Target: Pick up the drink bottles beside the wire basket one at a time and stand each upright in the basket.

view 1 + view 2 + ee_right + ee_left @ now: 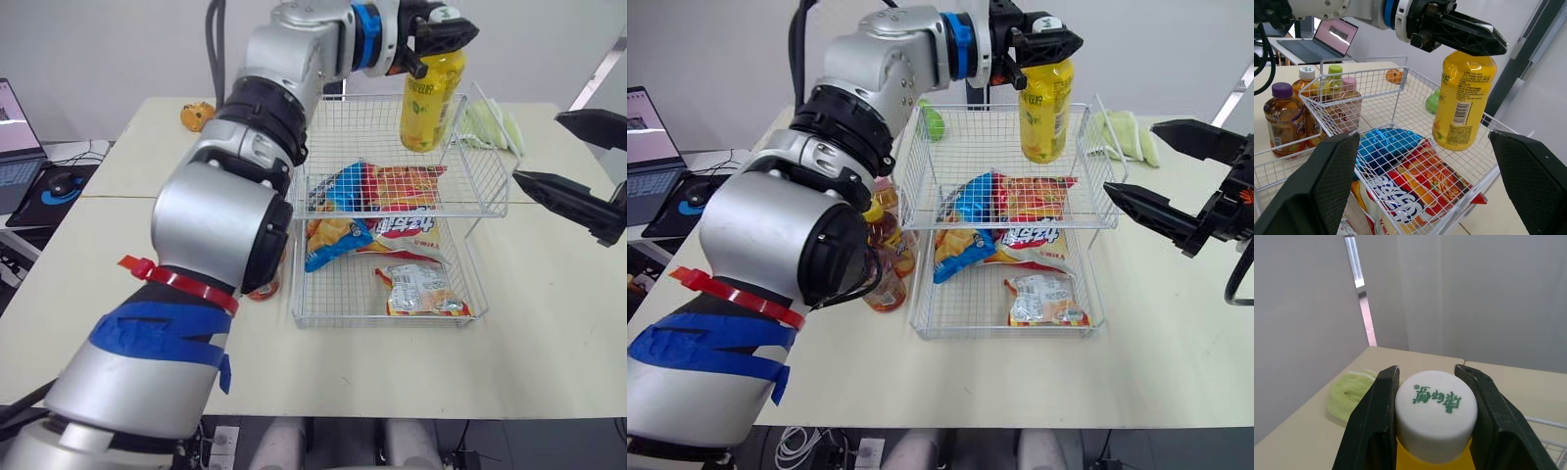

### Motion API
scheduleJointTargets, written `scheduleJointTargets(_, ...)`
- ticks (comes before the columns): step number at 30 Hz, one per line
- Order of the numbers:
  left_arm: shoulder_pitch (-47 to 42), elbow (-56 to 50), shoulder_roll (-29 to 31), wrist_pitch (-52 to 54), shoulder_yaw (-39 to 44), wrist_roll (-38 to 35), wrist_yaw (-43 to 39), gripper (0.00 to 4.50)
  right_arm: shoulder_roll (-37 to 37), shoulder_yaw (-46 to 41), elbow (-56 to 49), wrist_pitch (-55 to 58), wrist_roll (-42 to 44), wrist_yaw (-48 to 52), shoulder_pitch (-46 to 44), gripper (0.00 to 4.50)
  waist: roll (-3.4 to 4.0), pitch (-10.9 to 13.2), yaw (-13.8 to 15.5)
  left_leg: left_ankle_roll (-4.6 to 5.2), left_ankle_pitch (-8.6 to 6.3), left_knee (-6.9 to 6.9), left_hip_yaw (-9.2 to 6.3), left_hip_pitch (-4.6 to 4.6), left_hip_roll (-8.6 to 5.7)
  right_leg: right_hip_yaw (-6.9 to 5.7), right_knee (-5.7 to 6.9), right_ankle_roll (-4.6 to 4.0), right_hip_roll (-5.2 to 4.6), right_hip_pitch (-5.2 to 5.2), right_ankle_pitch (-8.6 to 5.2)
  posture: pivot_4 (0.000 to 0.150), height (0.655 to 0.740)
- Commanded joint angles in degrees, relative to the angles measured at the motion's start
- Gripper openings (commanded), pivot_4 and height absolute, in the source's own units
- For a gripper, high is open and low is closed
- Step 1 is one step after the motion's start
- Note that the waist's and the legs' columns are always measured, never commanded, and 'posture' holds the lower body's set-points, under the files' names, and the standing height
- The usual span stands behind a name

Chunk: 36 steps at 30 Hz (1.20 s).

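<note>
My left gripper (441,34) is shut on the white cap (1436,413) of a yellow drink bottle (429,98). The bottle hangs upright over the far right corner of the wire basket (1004,106), its base below the rim. Several more drink bottles (1282,115) with amber and pale contents stand on the table against the basket's left side (887,264). My right gripper (1132,157) is open and holds nothing, hovering just right of the basket, clear of the yellow bottle (1464,105).
Snack bags lie in the basket: a red and a blue one (377,191) under the upper shelf, a smaller packet (421,289) beside them. A green cloth (495,122) lies at the far right. An orange toy (196,116) and a laptop (15,137) are at the left.
</note>
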Motion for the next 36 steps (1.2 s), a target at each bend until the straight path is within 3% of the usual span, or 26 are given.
scheduleJointTargets(1, -1.0, -0.9, -1.3, -2.9, 2.2, 1.3, 1.8, 1.38, -0.5, -2.8, -1.6, -0.6, 1.6, -1.6, 0.4, 4.5, 0.0, 0.0, 0.1, 0.0, 0.0, 0.01, -0.02, 0.0, -0.01, -0.01, 0.0, 0.01, 0.0, 0.02, 0.0, 0.15, 0.74)
scheduleJointTargets(9, -0.3, 0.5, -3.7, -3.3, 5.0, 3.4, 4.5, 1.38, -1.0, -3.5, -1.9, -1.4, 2.0, -3.8, 1.4, 4.5, 0.01, 0.0, 0.1, 0.0, 0.0, 0.05, -0.04, 0.01, -0.02, -0.03, 0.0, 0.02, 0.0, 0.06, 0.01, 0.15, 0.74)
scheduleJointTargets(11, -0.5, 0.7, -3.8, -2.6, 6.1, 3.2, 4.4, 2.15, -1.2, -3.8, -1.8, -1.5, 2.0, -4.4, 1.3, 4.5, 0.01, 0.0, 0.1, 0.0, 0.0, 0.06, -0.05, 0.01, -0.02, -0.02, 0.0, 0.04, 0.0, 0.06, 0.02, 0.15, 0.74)
scheduleJointTargets(19, -3.2, -0.2, -1.1, -0.3, 8.1, 3.0, -2.4, 4.45, -1.7, -3.7, -1.7, -1.9, 2.4, -5.1, 1.1, 4.5, 0.02, 0.0, 0.0, 0.01, 0.0, 0.07, -0.02, 0.01, -0.02, -0.03, 0.01, 0.04, 0.01, 0.07, 0.03, 0.15, 0.74)
scheduleJointTargets(28, -2.2, -8.0, 10.8, 4.5, 6.9, 3.1, -18.3, 4.45, -2.9, -3.0, -1.1, -3.0, 3.4, -4.0, 0.3, 4.5, 0.05, 0.0, -0.2, 0.0, 0.01, 0.07, -0.04, 0.03, 0.03, -0.03, 0.04, 0.04, 0.07, 0.07, 0.03, 0.15, 0.74)
scheduleJointTargets(32, 4.2, -19.8, 19.3, 9.5, 5.4, 2.7, -23.5, 4.45, -4.3, -1.2, 0.2, -3.4, 4.5, -1.1, -0.9, 4.5, 0.11, -0.1, -0.5, 0.0, 0.0, 0.06, -0.09, 0.06, 0.06, 0.02, 0.04, 0.04, 0.08, 0.08, 0.03, 0.15, 0.74)
scheduleJointTargets(36, 13.9, -35.4, 28.9, 17.6, 6.6, 1.3, -22.8, 4.45, -6.7, 2.3, 2.3, -3.7, 4.8, 3.2, -3.0, 4.5, 0.11, -0.1, -0.9, -0.01, 0.01, 0.09, -0.15, 0.08, 0.12, 0.03, 0.08, -0.01, 0.17, 0.08, 0.06, 0.15, 0.74)
